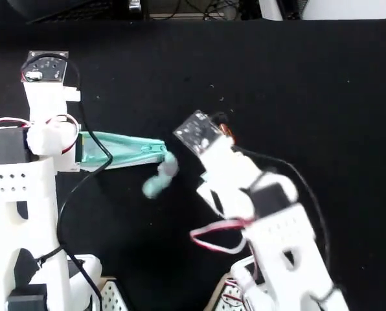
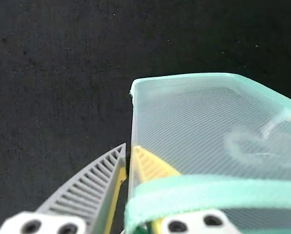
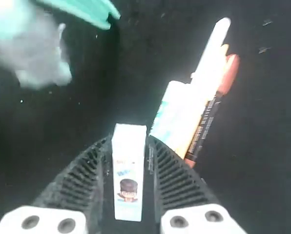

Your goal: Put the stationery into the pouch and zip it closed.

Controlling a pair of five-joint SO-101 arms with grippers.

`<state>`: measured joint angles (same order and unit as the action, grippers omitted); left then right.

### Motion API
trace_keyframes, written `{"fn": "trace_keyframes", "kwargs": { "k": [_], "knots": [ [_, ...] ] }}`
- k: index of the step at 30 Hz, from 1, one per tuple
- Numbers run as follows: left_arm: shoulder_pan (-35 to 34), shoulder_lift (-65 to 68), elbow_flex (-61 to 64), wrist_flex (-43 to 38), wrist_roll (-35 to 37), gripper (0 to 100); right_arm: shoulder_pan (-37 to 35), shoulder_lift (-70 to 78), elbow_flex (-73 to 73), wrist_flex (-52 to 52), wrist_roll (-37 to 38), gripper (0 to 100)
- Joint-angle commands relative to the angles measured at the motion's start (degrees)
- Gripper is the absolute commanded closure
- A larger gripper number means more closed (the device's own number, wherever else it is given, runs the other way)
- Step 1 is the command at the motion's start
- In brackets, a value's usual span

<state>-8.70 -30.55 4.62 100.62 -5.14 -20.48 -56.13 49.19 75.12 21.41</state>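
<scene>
Closest in, right pincer (image 3: 129, 144) open over a small white box (image 3: 129, 180), just beside a bundle of pens (image 3: 204, 97) on the black counter (image 3: 267, 156). Beyond, left pincer (image 2: 130, 155) closed on the rim of the mint-green pouch (image 1: 125, 149), stretched between the two arms, pale tag (image 1: 160, 176) at its tip.

The right gripper (image 3: 128, 142) is open, with a white box (image 3: 129, 175) between its fingers (image 3: 82, 183). Just beside it, a white marker (image 3: 204, 73) and an orange-tipped pen (image 3: 227, 73) lie touching on the black table (image 3: 267, 146). A corner of the teal pouch (image 3: 94, 9) shows farther off.
</scene>
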Motion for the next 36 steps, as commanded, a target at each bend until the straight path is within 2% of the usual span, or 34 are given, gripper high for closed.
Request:
{"fn": "trace_keyframes", "kwargs": {
  "k": [1,4,8,11,16,19,25,36],
  "knots": [
    [0.04,-0.44,0.13,0.00,-0.53,97,0.62,-9.10,-3.12,2.11,0.53,98.6],
    [0.04,-0.44,0.22,0.00,-0.53,97,0.26,-17.27,-5.41,-2.46,-1.67,98.6],
    [0.04,-0.44,1.19,0.00,-0.53,97,-1.14,-25.27,-4.00,-19.60,-6.51,98.6],
    [0.04,-0.44,1.71,-0.26,-0.53,97,-9.23,-28.00,1.10,-31.82,-9.41,98.3],
    [0.04,-0.44,2.77,-0.35,-0.53,97,-24.53,-28.35,7.87,-47.21,-9.41,98.5],
    [0.04,-0.44,3.47,-0.35,-0.62,97,-28.13,-28.26,8.48,-49.23,-9.32,98.5],
    [0.04,-0.44,3.47,-0.35,-0.62,97,-28.40,-27.74,9.54,-56.35,-9.41,98.5],
    [0.04,-0.44,3.03,-0.35,-0.26,97,-30.07,-18.07,15.08,-66.11,-9.58,98.6]
  ]
}}
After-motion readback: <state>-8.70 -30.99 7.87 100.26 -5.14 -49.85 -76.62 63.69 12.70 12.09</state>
